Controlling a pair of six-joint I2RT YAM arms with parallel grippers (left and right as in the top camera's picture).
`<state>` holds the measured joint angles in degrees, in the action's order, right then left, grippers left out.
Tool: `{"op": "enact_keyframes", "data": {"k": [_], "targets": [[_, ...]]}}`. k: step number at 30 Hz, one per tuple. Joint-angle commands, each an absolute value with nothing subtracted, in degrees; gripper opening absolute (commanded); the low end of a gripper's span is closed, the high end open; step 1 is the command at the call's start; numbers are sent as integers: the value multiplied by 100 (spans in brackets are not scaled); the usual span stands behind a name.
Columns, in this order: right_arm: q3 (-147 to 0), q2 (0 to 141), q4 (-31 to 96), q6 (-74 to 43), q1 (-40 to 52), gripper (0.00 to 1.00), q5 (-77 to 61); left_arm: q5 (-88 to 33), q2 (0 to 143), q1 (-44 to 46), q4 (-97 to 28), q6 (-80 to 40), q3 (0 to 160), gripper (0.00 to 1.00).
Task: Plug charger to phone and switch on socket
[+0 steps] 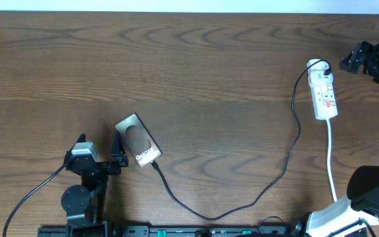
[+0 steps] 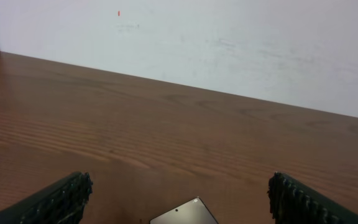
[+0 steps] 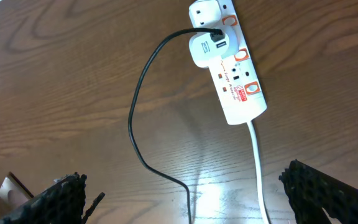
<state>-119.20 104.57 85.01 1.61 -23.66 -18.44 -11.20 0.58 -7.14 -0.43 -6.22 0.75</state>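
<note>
The phone (image 1: 138,140) lies tilted on the wooden table at lower left; its corner shows at the bottom of the left wrist view (image 2: 185,214). The black charger cable (image 1: 268,187) runs from the phone's lower end in a long loop to a white adapter (image 3: 205,46) in the socket (image 1: 324,92), a white power strip at right (image 3: 241,93). The connector tip (image 1: 155,164) touches the phone's end; I cannot tell if it is seated. My left gripper (image 1: 116,157) (image 2: 179,186) is open beside the phone. My right gripper (image 1: 343,64) (image 3: 182,177) is open, just right of the socket's top end.
The strip's white cord (image 1: 333,164) (image 3: 258,174) runs down toward the right arm's base (image 1: 367,191). A pale wall (image 2: 229,43) stands behind the table's far edge. A dark rail (image 1: 176,232) runs along the front edge.
</note>
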Motion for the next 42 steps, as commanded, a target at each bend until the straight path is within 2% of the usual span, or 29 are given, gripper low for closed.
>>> {"op": "enact_keyframes", "data": {"k": [1,10,16,24,35,42], "targets": [[-11952,10420,8506,89,-2357,99,-1896,-1153,23,-749,-316,-692,23,93],[-11900,10331,8204,-128,-2257,99,-2008,-1153,23,-749,-316,-692,23,93],[-11104,9758,6731,-163,-1557,99,-1887,-1153,23,-749,-318,-692,23,93],[-7900,8101,3577,-165,-462,99,-1343,-1153,23,-749,-318,-692,23,93],[-3301,5542,-897,-165,-32,99,-1343,-1153,23,-749,-316,-692,23,93],[-1352,3951,-2134,150,-32,99,-1291,-1153,23,-749,-318,-692,23,93]]}}
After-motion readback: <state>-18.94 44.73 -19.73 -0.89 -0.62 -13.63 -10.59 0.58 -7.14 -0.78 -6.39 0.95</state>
